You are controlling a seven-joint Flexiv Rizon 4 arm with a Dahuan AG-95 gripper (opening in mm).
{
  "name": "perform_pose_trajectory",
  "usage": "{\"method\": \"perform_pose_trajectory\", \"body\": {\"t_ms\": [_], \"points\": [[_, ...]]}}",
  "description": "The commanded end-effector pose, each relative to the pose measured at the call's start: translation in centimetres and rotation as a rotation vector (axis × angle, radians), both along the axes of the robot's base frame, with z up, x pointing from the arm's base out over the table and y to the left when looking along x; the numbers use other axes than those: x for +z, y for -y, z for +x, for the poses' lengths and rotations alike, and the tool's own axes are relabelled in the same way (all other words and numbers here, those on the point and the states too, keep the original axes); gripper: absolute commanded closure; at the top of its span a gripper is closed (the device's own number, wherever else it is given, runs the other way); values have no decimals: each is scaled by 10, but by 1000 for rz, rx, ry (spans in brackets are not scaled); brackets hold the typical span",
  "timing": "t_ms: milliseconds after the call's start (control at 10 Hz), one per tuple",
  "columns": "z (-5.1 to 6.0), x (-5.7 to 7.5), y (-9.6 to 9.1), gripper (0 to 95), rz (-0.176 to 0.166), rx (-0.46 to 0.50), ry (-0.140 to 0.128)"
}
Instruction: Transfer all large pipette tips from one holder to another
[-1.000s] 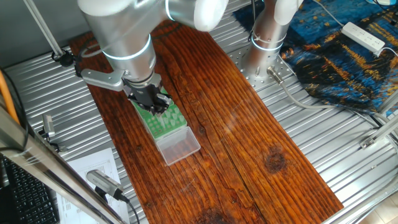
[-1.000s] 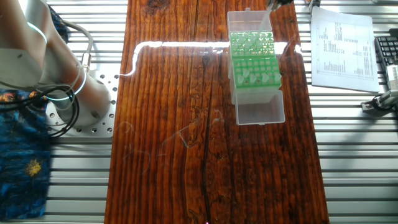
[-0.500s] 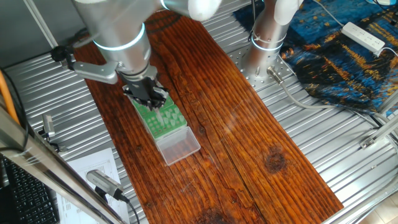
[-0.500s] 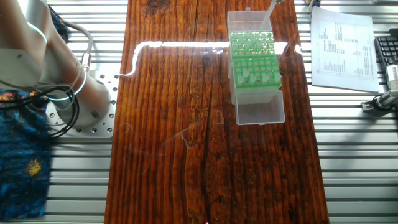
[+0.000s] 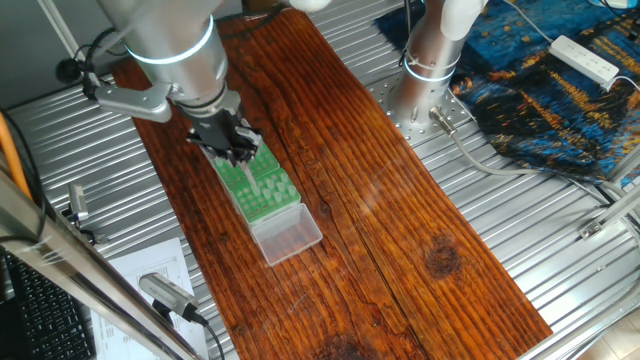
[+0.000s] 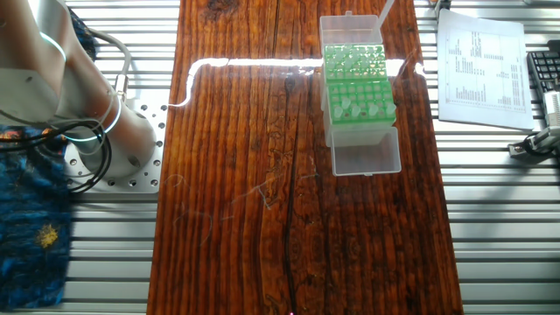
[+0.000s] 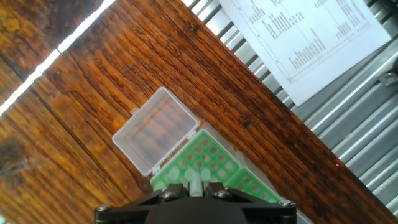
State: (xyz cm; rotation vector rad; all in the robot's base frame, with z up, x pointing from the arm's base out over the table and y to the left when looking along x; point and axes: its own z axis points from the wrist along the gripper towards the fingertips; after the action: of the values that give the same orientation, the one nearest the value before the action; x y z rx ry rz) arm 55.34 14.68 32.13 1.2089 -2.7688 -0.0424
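A green tip holder (image 6: pixel 360 103) sits in a clear box on the wooden board, with a second green holder (image 6: pixel 354 59) beside it. Large pipette tips (image 6: pixel 353 58) stand in the second holder, and a few (image 6: pixel 376 108) in the first. My gripper (image 5: pixel 238 150) hangs above the far end of the holders (image 5: pixel 262 186), shut on one pale tip (image 7: pixel 194 182) that points down between the fingers. That held tip (image 6: pixel 385 10) shows at the top edge of the other fixed view. In the hand view the holders (image 7: pixel 200 158) lie directly below my gripper (image 7: pixel 194 187).
The box's clear lid (image 7: pixel 158 130) lies open flat on the board next to the holders. A printed paper sheet (image 6: pixel 481 61) lies on the metal table beside the board. The arm's base (image 5: pixel 430 60) stands at the far side.
My gripper has risen and drifted toward the back left of the board, carrying the tip up and away from the holder.
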Motion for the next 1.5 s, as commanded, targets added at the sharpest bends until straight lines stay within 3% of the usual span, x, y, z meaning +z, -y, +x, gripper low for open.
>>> {"method": "perform_pose_trajectory", "body": {"t_ms": [100, 400, 700, 1000, 1500], "points": [[-1, 2, 15, 950, -21, 50, 2], [-2, 1, 43, 950, -3, 118, 1], [-12, -4, 61, 950, -1, 166, 8], [-17, -13, 72, 950, 10, 206, 19], [-15, -20, 87, 950, 19, 254, 39]]}}
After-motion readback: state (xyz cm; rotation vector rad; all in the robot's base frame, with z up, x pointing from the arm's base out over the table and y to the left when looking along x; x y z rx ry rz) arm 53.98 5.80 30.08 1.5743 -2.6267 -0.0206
